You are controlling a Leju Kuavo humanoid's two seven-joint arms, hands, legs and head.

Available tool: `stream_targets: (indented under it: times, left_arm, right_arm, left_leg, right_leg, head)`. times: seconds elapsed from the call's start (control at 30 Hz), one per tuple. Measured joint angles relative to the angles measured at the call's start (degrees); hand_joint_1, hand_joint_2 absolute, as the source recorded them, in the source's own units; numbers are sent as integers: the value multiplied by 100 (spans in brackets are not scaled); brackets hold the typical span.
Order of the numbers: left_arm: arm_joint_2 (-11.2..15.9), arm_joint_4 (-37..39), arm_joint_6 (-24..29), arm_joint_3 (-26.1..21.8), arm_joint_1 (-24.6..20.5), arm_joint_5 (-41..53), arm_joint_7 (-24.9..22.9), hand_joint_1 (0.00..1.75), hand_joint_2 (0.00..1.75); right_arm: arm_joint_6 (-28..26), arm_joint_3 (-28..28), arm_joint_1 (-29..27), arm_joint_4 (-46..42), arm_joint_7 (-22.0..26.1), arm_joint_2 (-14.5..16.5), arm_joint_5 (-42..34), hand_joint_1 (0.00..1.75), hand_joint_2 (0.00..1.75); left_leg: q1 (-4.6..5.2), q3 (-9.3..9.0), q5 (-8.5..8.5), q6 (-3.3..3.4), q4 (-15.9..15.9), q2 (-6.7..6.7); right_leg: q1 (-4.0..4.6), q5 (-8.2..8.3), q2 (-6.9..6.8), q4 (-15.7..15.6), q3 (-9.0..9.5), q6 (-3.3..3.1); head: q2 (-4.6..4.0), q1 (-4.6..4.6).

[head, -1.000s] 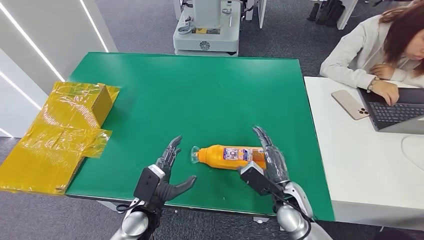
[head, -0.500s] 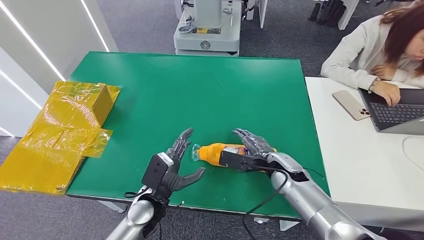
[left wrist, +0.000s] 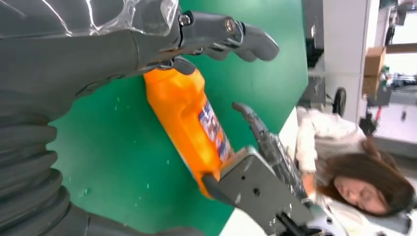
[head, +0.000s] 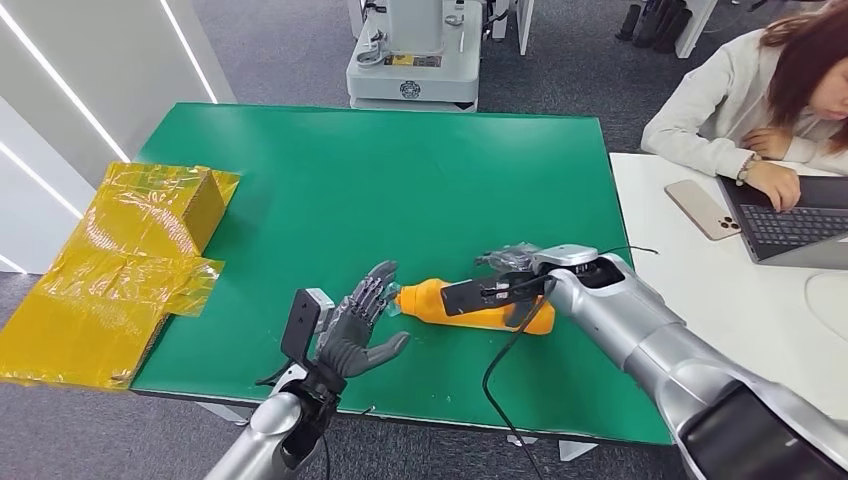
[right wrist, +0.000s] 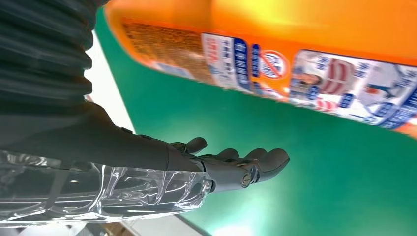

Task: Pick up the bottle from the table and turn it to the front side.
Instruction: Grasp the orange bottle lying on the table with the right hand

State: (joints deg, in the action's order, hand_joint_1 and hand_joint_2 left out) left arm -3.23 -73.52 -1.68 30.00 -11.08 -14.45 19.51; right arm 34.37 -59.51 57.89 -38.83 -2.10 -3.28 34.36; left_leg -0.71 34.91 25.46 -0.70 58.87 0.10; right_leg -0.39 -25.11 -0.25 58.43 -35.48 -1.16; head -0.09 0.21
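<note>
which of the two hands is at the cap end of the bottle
The left hand: its spread fingers sit beside the neck of the orange bottle lying on the table. The right hand is over the bottle's base end instead.

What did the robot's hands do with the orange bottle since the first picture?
The right hand swung over from beside the base of the orange bottle and now reaches across its top; whether it grips is unclear. The left hand crept forward, fingers apart, up to the cap end. The bottle itself shifted a little on the green table. The yellow wrapped box and the person at the laptop stayed put.
</note>
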Motion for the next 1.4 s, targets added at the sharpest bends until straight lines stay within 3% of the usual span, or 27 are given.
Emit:
stream_targets:
  times: [0.53,0.8,0.87,1.0,1.03,1.4]
  left_arm:
    - [55,401,-275,-48,-9,-380,124,0,175]
    - [52,459,-337,-62,-10,-393,138,0,175]
    - [50,475,-365,-64,-10,-393,116,0,175]
    - [48,501,-396,-66,-10,-393,77,0,175]
    - [48,508,-398,-66,-10,-393,73,0,175]
    - [51,535,-434,-78,19,-392,89,0,175]
  right_arm:
    - [-109,-690,157,292,233,-112,-541,0,175]
    - [-350,-835,-130,358,235,-237,-764,0,175]
    - [-433,-853,-216,373,192,-256,-786,8,175]
    - [-594,-863,-330,385,144,-305,-832,166,175]
    - [-619,-864,-343,385,136,-322,-843,175,175]
    - [-1052,-842,-478,316,121,-476,-862,175,175]
  left_leg:
    - [0,-2,0,0,1,1]
    - [0,-1,1,1,1,1]
    - [0,-3,2,2,1,2]
    - [0,-8,3,3,0,5]
    - [0,-10,3,3,0,6]
    - [0,-36,3,4,0,9]
  right_leg:
    - [0,0,1,-2,0,0]
    - [0,0,1,-2,0,0]
    - [0,0,2,-3,0,0]
    - [0,-1,5,-3,1,0]
    - [0,-1,5,-4,3,0]
    - [1,1,6,-5,32,2]
  head:
    - [0,1]
    - [0,0]
    - [0,0]
    - [0,-1]
    - [0,-1]
    - [1,1]
